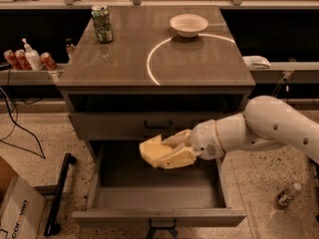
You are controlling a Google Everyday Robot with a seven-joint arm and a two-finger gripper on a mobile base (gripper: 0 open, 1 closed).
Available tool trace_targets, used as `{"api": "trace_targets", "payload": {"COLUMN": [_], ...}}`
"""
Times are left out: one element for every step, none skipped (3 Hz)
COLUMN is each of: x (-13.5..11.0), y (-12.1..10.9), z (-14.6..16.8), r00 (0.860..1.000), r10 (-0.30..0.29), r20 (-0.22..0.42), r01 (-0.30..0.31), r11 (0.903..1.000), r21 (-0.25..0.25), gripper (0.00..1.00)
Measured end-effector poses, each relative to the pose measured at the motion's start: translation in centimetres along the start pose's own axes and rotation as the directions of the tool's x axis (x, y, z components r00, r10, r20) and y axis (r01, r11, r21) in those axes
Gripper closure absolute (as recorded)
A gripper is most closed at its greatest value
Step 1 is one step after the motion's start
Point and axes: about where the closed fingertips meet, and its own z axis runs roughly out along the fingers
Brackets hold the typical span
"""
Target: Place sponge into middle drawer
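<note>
The sponge [150, 150], a small pale yellow foam block, is held in my gripper [167, 154], which is shut on it. My white arm [259, 128] reaches in from the right. The sponge hangs above the open middle drawer [158, 217], over the back middle of its grey floor, apart from it. The drawer is pulled well out of the cabinet, and no object shows on the visible part of its floor. Above it is a shallower closed drawer front with a black bar handle [158, 125].
On the cabinet top stand a green can [102, 23] at back left and a white bowl [189, 25] at back right. Bottles [27, 59] sit on a left shelf. A cardboard box [15, 210] and black bar [60, 193] lie left, a bottle [288, 194] on the floor at right.
</note>
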Motion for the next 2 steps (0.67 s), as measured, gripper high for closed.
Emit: {"api": "trace_targets", "payload": {"x": [2.7, 4.8], "y": [-0.6, -1.7], "z": [1.6, 2.8], "r00": [1.0, 0.999], "r10": [0.027, 0.033], "r20": [-0.009, -0.003], "r01": [-0.027, -0.033], "r11": [0.9996, 0.9993], "r21": [-0.012, -0.016], "gripper": [1.0, 1.0]}}
